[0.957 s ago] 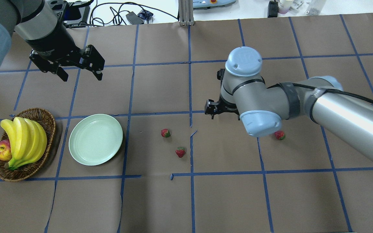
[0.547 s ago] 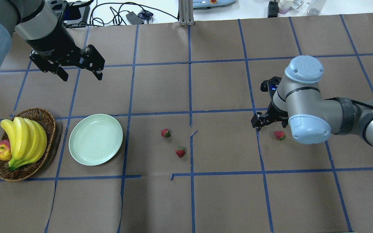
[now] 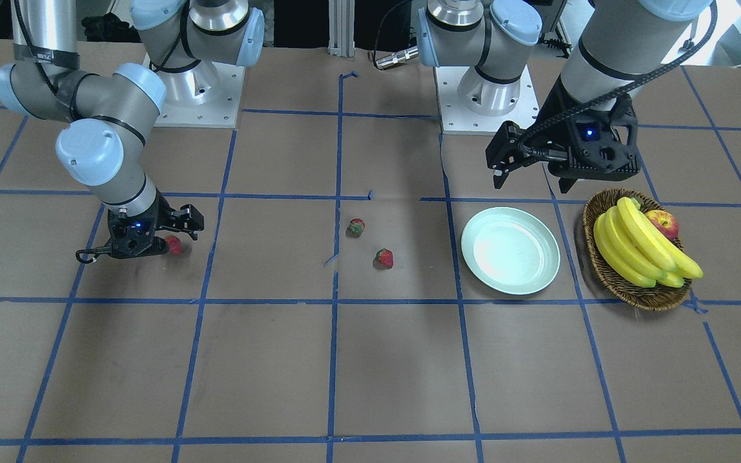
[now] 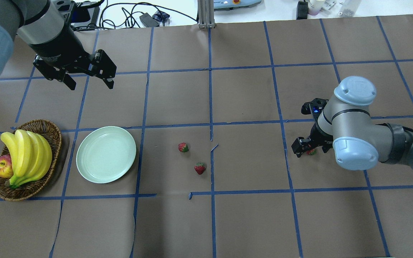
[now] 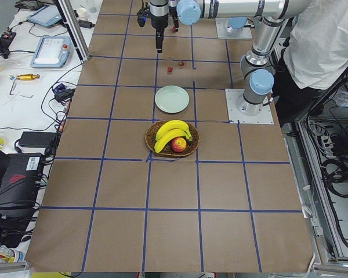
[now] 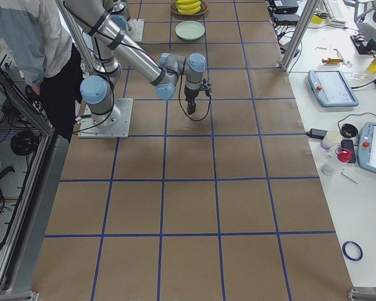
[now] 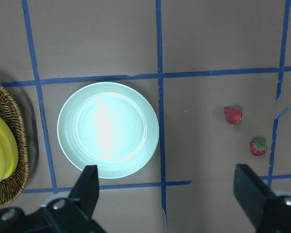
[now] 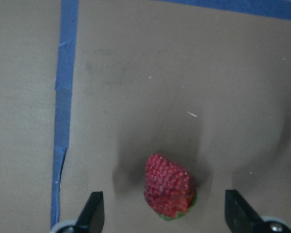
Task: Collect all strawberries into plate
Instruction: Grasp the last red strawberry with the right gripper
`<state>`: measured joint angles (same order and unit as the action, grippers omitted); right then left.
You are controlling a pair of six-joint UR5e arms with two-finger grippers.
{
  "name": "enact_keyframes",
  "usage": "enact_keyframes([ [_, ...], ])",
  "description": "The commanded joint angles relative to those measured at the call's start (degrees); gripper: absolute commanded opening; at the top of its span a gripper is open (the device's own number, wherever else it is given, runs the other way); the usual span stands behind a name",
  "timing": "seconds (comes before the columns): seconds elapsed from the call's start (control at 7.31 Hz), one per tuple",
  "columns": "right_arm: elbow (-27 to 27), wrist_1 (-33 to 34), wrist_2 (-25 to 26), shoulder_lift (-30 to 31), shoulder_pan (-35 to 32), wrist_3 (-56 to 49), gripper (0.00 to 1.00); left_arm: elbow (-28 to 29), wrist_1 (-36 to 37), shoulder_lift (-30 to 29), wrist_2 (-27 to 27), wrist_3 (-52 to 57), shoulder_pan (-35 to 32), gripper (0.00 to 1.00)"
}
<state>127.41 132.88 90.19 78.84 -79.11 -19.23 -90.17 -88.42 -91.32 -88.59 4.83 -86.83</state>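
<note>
Two strawberries (image 4: 183, 147) (image 4: 199, 168) lie on the brown paper near the table's middle and also show in the left wrist view (image 7: 233, 115) (image 7: 258, 147). The third strawberry (image 8: 169, 187) lies on the robot's right side, between the open fingers of my right gripper (image 4: 310, 150), which is low over the table. The pale mint-green plate (image 4: 106, 154) is empty, to the left of the middle pair. My left gripper (image 4: 91, 86) is open and empty, held high beyond the plate.
A brown wicker basket (image 4: 54, 132) with bananas (image 4: 27, 154) and a red-yellow apple (image 4: 2, 166) stands left of the plate. Cables and devices lie past the table's far edge. A person (image 5: 325, 40) stands beside the robot's base.
My right arm has swung to the right and come down over the third strawberry, so that its fingers now straddle it. The left arm and the other things have not moved.
</note>
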Motion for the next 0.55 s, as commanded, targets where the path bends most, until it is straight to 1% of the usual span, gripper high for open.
enact_keyframes([
  [0.0,-0.1,0.4,0.1,-0.8,0.1,-0.1,0.54,0.0,0.0,0.0,0.0,0.0,0.0,1.0],
  [0.14,-0.1,0.4,0.2,-0.9,0.0,-0.1,0.18,0.0,0.0,0.0,0.0,0.0,0.0,1.0],
  [0.27,-0.1,0.4,0.4,-0.9,0.0,0.0,0.0,0.0,0.0,0.0,0.1,0.0,0.0,1.0],
  [0.41,-0.9,0.6,0.3,-0.5,-0.5,1.0,0.0,0.0,0.0,0.0,0.1,0.0,0.0,1.0],
])
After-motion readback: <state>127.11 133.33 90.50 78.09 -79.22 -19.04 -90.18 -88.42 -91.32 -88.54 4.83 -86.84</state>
